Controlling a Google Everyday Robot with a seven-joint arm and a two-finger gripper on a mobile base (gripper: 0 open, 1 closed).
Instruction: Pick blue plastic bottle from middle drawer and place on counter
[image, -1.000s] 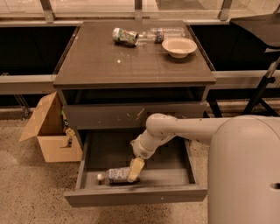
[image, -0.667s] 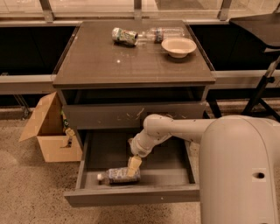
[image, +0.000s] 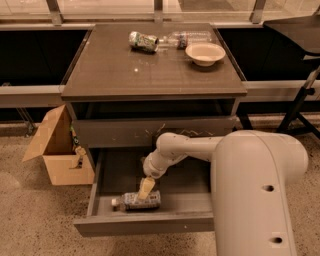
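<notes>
The blue plastic bottle (image: 136, 201) lies on its side near the front of the open middle drawer (image: 145, 224), with its white cap pointing left. My gripper (image: 146, 189) hangs down from the white arm into the drawer and sits right over the bottle's middle, at or very near its top side. The glossy dark counter (image: 125, 70) is the cabinet top above.
On the counter stand a green-labelled can (image: 142, 41), a longer clear bottle (image: 187, 37) and a pale bowl (image: 205, 52), all at the back. A scratched closed drawer front (image: 115, 134) lies above the open drawer. An open cardboard box (image: 57, 150) stands on the floor to the left.
My gripper has shifted slightly left over the bottle, and my arm's large white body has also moved left, baring floor at the lower right. The bottle has not moved.
</notes>
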